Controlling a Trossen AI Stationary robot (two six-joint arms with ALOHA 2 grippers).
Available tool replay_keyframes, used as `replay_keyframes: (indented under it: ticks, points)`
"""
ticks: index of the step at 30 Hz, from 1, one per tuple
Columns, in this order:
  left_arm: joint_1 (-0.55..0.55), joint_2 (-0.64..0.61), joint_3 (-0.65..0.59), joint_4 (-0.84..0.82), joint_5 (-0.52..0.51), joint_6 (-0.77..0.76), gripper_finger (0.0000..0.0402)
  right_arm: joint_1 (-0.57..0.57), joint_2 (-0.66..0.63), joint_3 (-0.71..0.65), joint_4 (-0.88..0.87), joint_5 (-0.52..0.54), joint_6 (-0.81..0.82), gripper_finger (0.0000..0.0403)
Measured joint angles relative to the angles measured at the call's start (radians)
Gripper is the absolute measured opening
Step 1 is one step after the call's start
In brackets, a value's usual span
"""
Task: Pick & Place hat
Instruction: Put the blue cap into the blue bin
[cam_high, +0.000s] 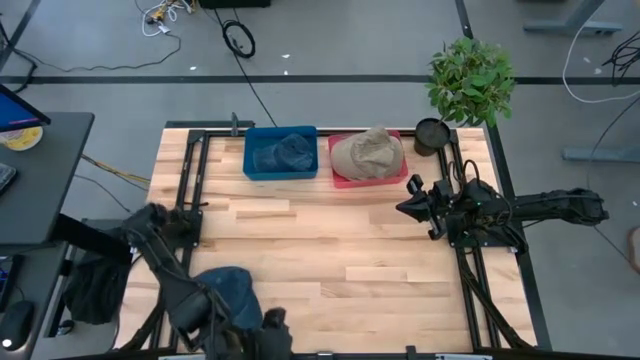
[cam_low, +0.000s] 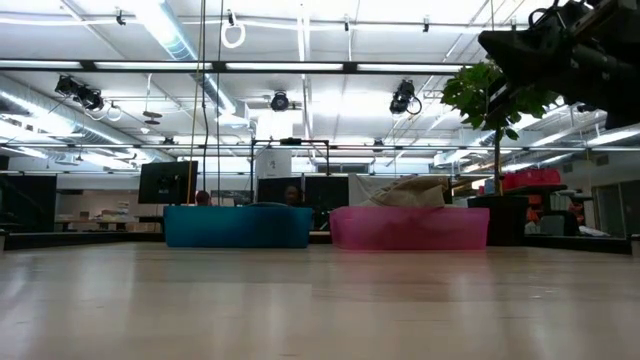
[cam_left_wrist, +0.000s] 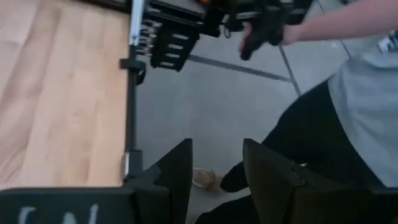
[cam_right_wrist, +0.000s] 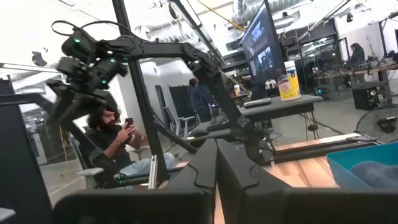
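Hat-wise, nothing sits between either arm's fingers at this moment. The left gripper (cam_left_wrist: 214, 171) has its two dark fingers parted with only floor and someone's shoe and dark trouser leg showing through the gap, and it hangs past the near edge of the tabletop, pointed off the table toward a person (cam_left_wrist: 348, 118) standing there. The right gripper (cam_high: 412, 205) appears pressed shut in its wrist view, the fingers meeting with no gap, and it hovers above the right edge of the table, aimed inward, about midway along that side. A dark blue hat (cam_high: 228, 288) lies at the near left corner, close to the left arm. A tan hat (cam_high: 367, 153) already rests in the pink bin (cam_high: 342, 180) along the far edge, and a blue hat (cam_high: 282, 152) fills the blue bin (cam_high: 250, 165) beside it. A potted plant (cam_high: 468, 85) stands at the far right corner. Judging by this, the dark blue hat remains to be picked; the left arm would need to swing back over the table and descend on it with fingers apart.
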Motion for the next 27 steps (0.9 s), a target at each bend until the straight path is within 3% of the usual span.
replay_keyframes:
  ticks: [5, 16, 27]
  points:
    - [-0.042, 0.151, 0.288, -0.279, 0.017, -0.033, 0.0144, 0.0, 0.0, 0.0, -0.007, 0.0, 0.011, 0.0011]
    - [-0.137, 0.238, 0.229, -0.642, 0.046, -0.364, 0.0144, 0.0, 0.001, 0.0, -0.088, 0.0, 0.101, 0.0011]
    - [-0.125, 0.313, 0.231, -0.633, 0.041, -0.353, 0.0162, 0.0, 0.001, 0.0, -0.089, 0.0, 0.098, 0.0011]
